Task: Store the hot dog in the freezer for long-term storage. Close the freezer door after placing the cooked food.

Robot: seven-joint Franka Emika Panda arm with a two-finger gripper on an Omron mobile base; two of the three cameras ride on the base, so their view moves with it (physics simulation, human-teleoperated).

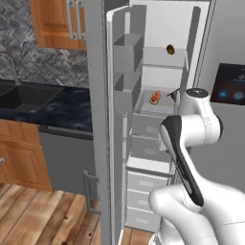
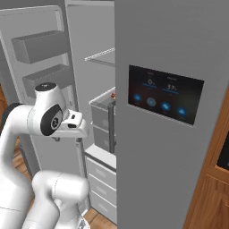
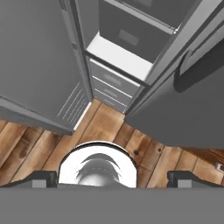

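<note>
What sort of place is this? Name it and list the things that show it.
A home kitchen, rendered. A grey side-by-side fridge stands with its freezer door open and a hot dog on a shelf, beside a dark countertop with a sink, wooden cabinets and plank flooring.

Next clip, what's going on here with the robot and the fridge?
The hot dog already lies on a clear shelf inside the freezer, one shelf below a small dark brown lump. The freezer door stands wide open. The white arm is in front of the compartment with its hand open and empty, pointing down at the wooden floor by the lower drawers. So the food is stored and the door is not yet closed.
</note>
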